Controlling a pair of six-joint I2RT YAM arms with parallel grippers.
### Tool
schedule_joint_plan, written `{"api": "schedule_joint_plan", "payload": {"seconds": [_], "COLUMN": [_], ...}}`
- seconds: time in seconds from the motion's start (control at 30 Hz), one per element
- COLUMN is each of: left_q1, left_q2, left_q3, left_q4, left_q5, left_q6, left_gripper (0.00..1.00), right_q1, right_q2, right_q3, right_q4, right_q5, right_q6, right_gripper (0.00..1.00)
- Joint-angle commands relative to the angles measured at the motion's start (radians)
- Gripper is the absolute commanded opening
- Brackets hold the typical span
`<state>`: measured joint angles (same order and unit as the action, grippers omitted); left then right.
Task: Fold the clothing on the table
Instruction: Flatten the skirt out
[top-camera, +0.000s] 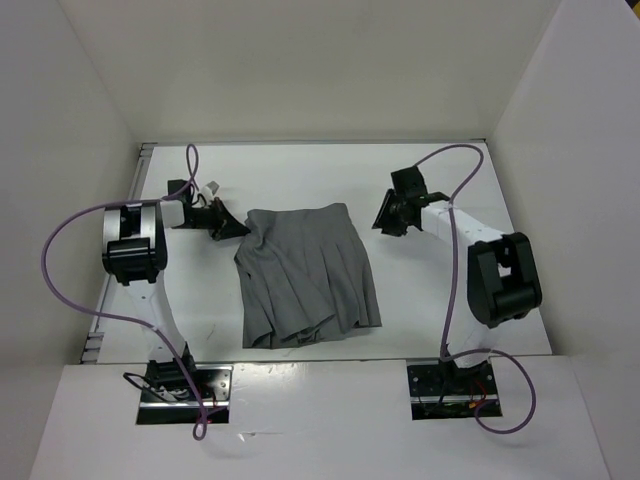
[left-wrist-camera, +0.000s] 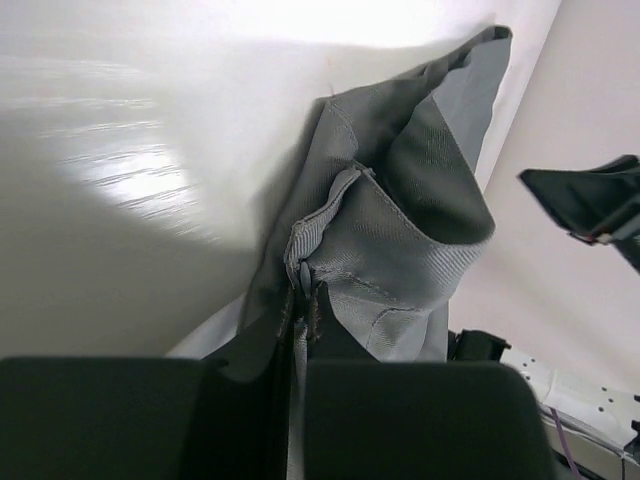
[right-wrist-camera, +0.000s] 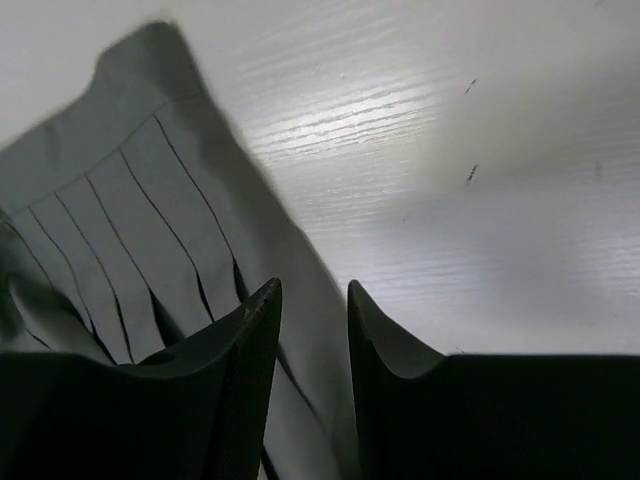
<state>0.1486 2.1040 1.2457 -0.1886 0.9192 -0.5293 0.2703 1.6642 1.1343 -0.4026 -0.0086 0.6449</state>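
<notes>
jaws at btm, slightly apart, over edge of pleated grey clothing (right-wrist-camera: 110, 230) on white table (right-wrist-camera: 480, 150).

A robotics lab cell: white panel walls (top-camera: 80, 90) box in a white table (top-camera: 410, 300); the left arm (top-camera: 135, 250) and right arm (top-camera: 500, 275) are bolted at its near edge, trailing purple cables (top-camera: 46, 255).

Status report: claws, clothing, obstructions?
Left claw shut on clothing corner. Right claw open, empty, near the other corner. Rest lies on table. Nothing in the way.

No readable text, label, brand, number or sign anywhere; clothing (top-camera: 305, 275) and table (top-camera: 300, 175) both plain.
</notes>
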Motion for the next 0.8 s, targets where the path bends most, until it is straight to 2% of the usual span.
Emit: {"api": "schedule_joint_plan", "payload": {"seconds": [0.0,0.3,0.77], "left_q1": [0.002,-0.026,-0.026], "left_q2": [0.005,-0.001,-0.001], "left_q3": [0.015,0.024,0.024], "left_q4": [0.020,-0.011,-0.020], "left_q5": [0.030,-0.016,-0.016], "left_q6": [0.015,0.046,0.046], "left_gripper": [0.00,0.00,0.00], "right_q1": [-0.014,-0.057,-0.075], "right_q2": [0.083,0.245,0.442], "right_q3": [0.042,0.099,0.226], "right_q4": [0.094,0.254,0.346], "right_q5": [-0.112,-0.283,-0.448], "right_q6": [-0.062,-0.091,-0.071], "right_gripper": [0.38,0.38,0.38]}}
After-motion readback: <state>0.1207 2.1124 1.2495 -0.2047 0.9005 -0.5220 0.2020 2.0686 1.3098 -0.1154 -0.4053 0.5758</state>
